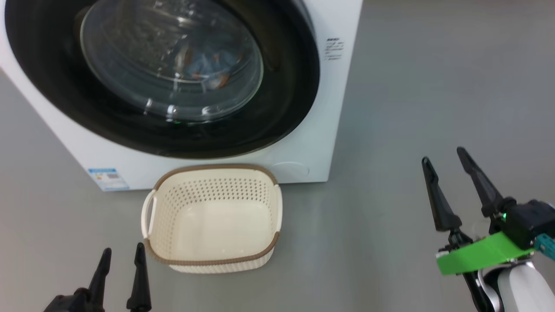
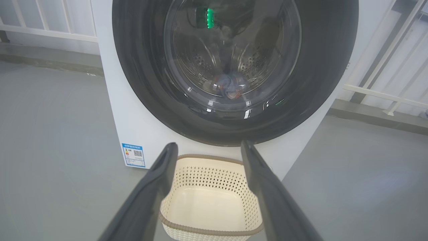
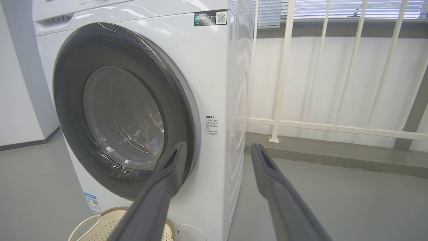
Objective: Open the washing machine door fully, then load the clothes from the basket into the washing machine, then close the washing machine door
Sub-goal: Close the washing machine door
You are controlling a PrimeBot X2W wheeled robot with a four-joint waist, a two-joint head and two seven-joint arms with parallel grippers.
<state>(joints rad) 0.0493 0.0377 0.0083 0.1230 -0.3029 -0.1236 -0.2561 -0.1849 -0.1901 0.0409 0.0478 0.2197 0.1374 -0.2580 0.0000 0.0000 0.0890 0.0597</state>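
The white washing machine [image 1: 303,143] stands ahead with its black-ringed round door [image 1: 286,86] shut flat against the front. Through the glass, the light blue clothes [image 2: 230,87] lie at the bottom of the steel drum. The cream basket [image 1: 212,219] sits empty on the floor before the machine. My left gripper [image 1: 122,255] is open, low and left of the basket. My right gripper [image 1: 444,158] is open in free air, well right of the machine and holding nothing. In the right wrist view the door [image 3: 83,67] sits closed, left of my open right gripper [image 3: 217,149].
Grey floor [image 1: 412,86] spreads to the right of the machine. A white railing [image 3: 284,83] and a wall run behind and beside it. A blue label [image 1: 108,178] marks the machine's lower front corner.
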